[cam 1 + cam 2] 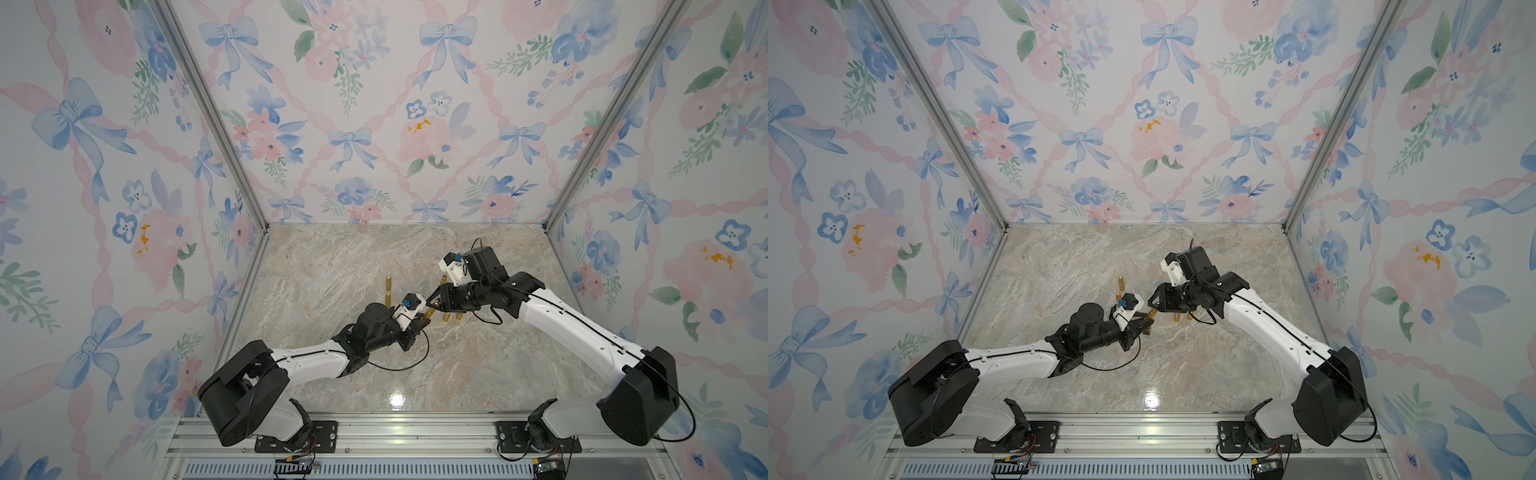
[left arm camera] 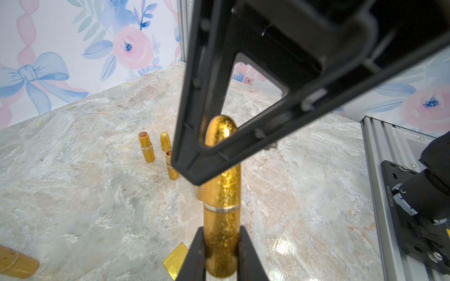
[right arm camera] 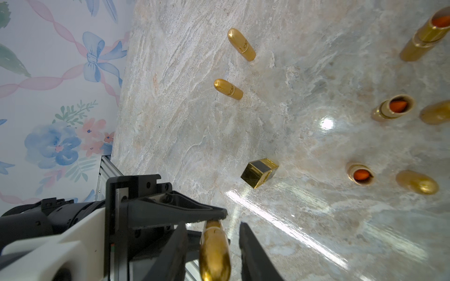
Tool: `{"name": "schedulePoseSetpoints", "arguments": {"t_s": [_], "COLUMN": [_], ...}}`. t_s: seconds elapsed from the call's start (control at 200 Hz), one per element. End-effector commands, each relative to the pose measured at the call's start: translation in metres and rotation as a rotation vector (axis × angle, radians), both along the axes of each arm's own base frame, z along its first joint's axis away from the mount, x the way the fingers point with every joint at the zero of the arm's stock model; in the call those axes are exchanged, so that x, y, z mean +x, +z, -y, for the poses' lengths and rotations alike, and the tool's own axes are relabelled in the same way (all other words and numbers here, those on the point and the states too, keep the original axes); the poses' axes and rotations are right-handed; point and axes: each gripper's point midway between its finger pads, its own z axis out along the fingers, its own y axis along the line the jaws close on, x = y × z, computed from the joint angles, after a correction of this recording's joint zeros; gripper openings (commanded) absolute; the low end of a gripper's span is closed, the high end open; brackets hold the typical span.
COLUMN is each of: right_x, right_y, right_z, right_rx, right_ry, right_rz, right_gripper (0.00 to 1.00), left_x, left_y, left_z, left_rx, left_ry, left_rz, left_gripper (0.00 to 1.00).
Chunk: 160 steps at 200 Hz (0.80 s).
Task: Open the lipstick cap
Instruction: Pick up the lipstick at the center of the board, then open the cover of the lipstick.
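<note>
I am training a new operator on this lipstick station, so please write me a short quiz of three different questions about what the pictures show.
1. Which pincer clamps the base of the gold lipstick? A) left B) right C) neither
2. True or false: the cap is already off that lipstick.
3. How many uncapped lipsticks showing orange appear in the right wrist view?

Key: 1 A, the left pincer; 2 false; 3 three.
</note>
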Motion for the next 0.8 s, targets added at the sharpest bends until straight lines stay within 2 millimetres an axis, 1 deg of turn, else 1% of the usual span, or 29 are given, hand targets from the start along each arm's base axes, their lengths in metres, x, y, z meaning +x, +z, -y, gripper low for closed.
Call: {"name": "schedulePoseSetpoints", "arguments": {"t_s": [0.0, 0.04, 0.105, 0.275, 0.33, 0.385, 0.515, 0.64, 0.795], "right_x": [-0.003, -0.004, -0.004, -0.005, -0.005, -0.005, -0.003, -0.002, 0.001], "right_y": [-0.003, -0.005, -0.008, -0.014, -0.015, -0.014, -0.006, 0.001, 0.013], "right_z": [0.003, 0.003, 0.003, 0.004, 0.004, 0.003, 0.003, 0.008, 0.016], "right_rx": [-0.002, -0.002, -0.006, -0.017, -0.018, -0.014, 0.001, -0.018, -0.016], "right_ry": [0.001, 0.003, 0.004, 0.006, 0.007, 0.007, 0.006, 0.002, -0.018], "right_rz": [-0.013, -0.02, -0.024, -0.033, -0.033, -0.03, -0.01, 0.01, 0.038], "right_gripper": [0.34, 0.34, 0.3, 0.29, 0.26, 0.25, 0.22, 0.21, 0.21], "left_x": [0.0, 0.001, 0.001, 0.004, 0.004, 0.004, 0.004, 0.003, -0.001], "left_y": [0.009, 0.01, 0.011, 0.012, 0.011, 0.012, 0.01, 0.006, -0.003], "left_z": [0.001, 0.001, 0.002, 0.001, 0.001, 0.001, 0.001, 0.0, -0.003], "left_rx": [-0.023, -0.025, -0.028, -0.031, -0.031, -0.033, -0.029, -0.026, -0.009], "left_ry": [0.004, 0.009, 0.011, 0.026, 0.025, 0.024, 0.025, 0.027, 0.024], "left_rz": [0.019, 0.018, 0.018, 0.016, 0.015, 0.015, 0.012, 0.002, -0.013], "left_gripper": [0.0, 0.0, 0.0, 0.0, 0.0, 0.0, 0.0, 0.0, 0.0]}}
